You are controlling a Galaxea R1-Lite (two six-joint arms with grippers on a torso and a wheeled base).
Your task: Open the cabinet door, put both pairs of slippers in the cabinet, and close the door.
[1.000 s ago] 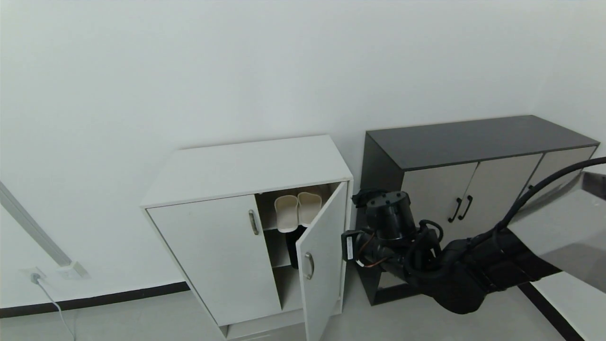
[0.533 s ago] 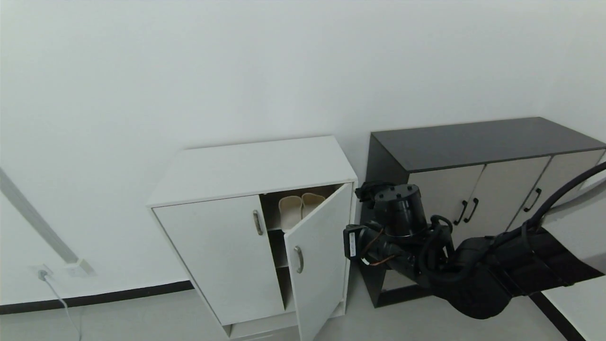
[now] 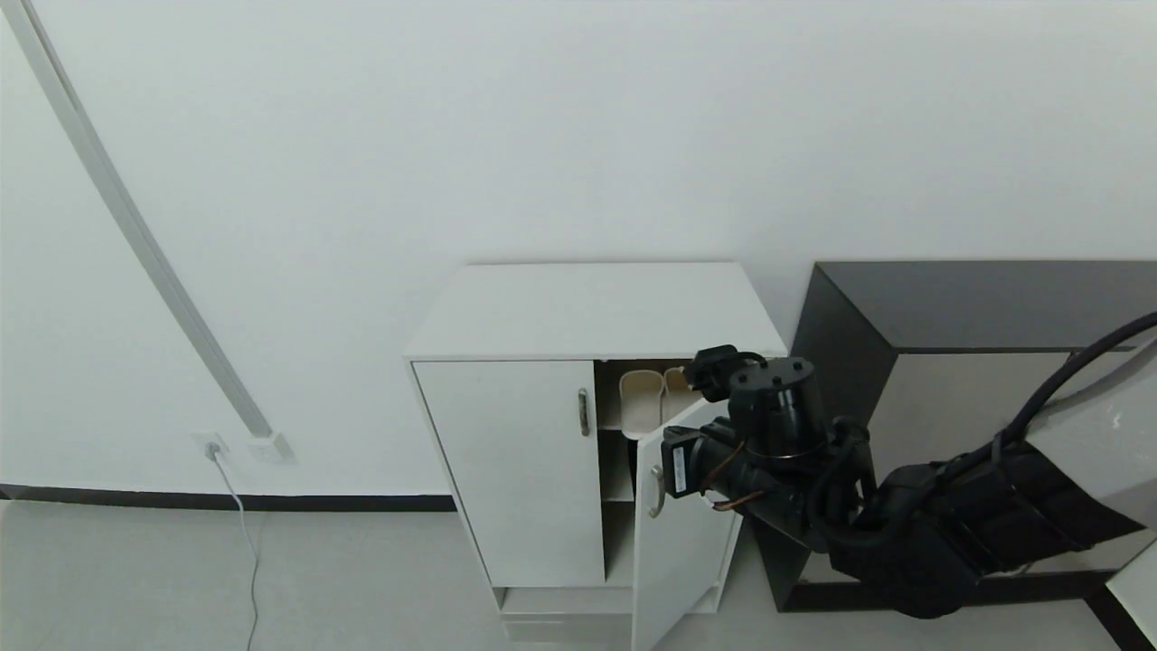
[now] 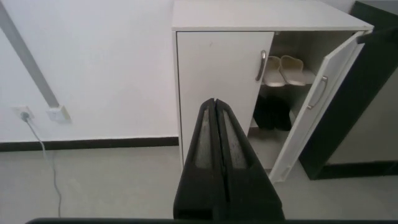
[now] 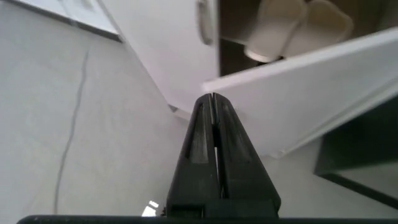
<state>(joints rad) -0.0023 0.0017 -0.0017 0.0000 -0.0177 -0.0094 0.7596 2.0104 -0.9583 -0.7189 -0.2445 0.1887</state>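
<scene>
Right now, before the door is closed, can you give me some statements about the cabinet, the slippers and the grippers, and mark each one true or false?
1. The right door stands partly open. True.
2. The left door is open too. False: it is shut.
3. Beige slippers lie in the top compartment of the cabinet. True.
4. Nothing lies under them. False: a dark pair sits in the compartment below.
5. The right gripper grips the handle. False: it is shut on nothing, up by the door's top edge, and the handle is free.
6. The left gripper is shut. True.
</scene>
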